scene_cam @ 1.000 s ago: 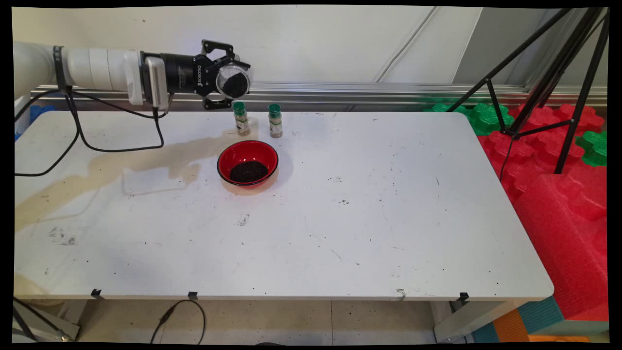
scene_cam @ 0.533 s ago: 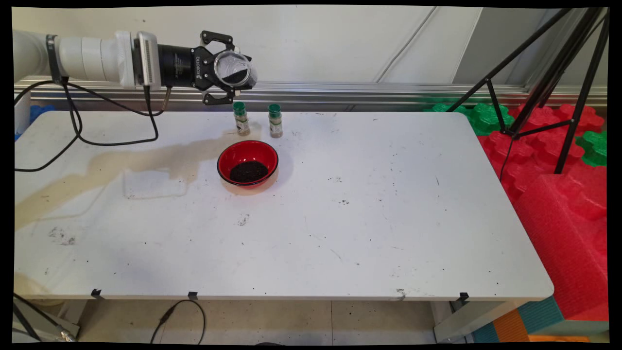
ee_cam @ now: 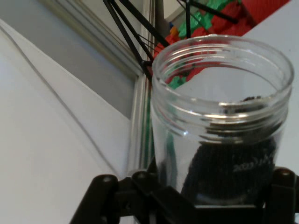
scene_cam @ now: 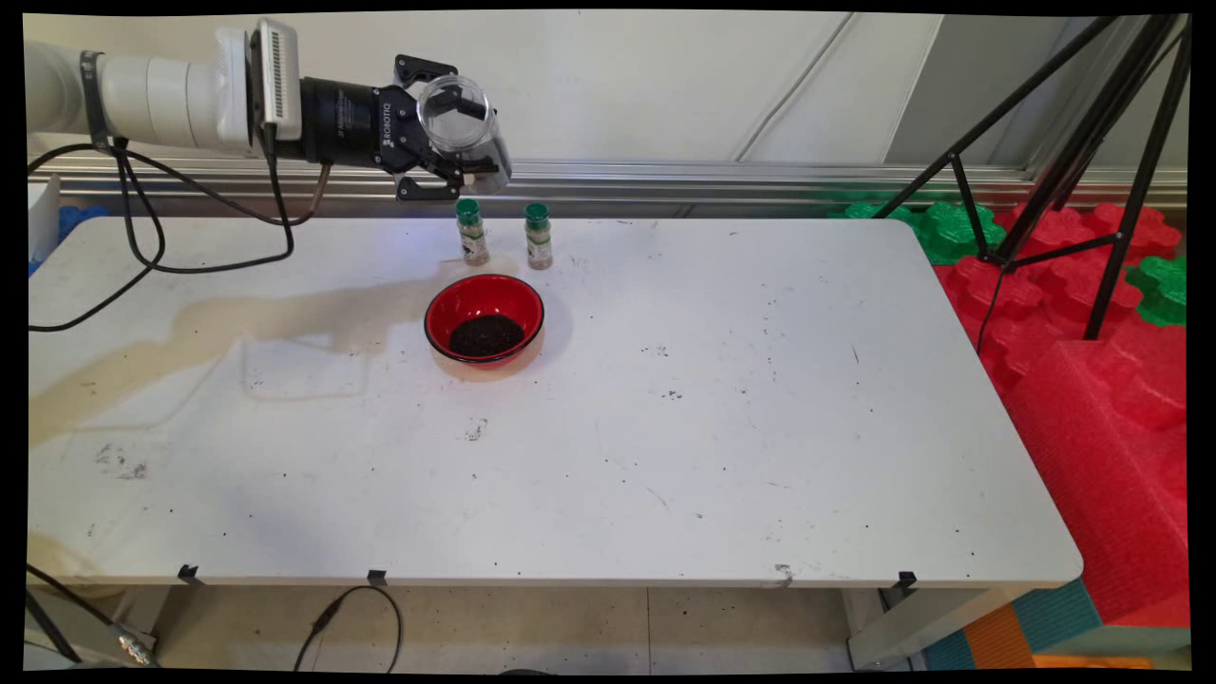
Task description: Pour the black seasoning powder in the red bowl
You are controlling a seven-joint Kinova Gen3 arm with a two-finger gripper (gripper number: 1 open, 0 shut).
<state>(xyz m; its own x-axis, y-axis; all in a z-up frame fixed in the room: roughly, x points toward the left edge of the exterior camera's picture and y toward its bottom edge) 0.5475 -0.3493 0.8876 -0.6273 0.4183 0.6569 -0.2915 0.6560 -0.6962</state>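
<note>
My gripper (scene_cam: 461,133) is shut on a clear open jar (scene_cam: 464,123), held high above the table's far side. The jar (ee_cam: 219,121) still has dark grains in its lower part, and its mouth points up at a slant. Below it stand two small green-capped spice bottles (scene_cam: 471,231) (scene_cam: 539,236). In front of those sits a red bowl (scene_cam: 484,320) with a heap of dark grains in it.
A black tripod (scene_cam: 1064,161) stands past the table's right end, over red and green foam blocks (scene_cam: 1092,313). Black cables (scene_cam: 152,256) hang from the arm over the table's left part. The arm's shadow (scene_cam: 237,323) runs left of the bowl.
The hand has rolled and risen a little with the jar, so that the jar now stands more upright, and the grains have settled back toward its bottom. The bowl and bottles have not moved.
</note>
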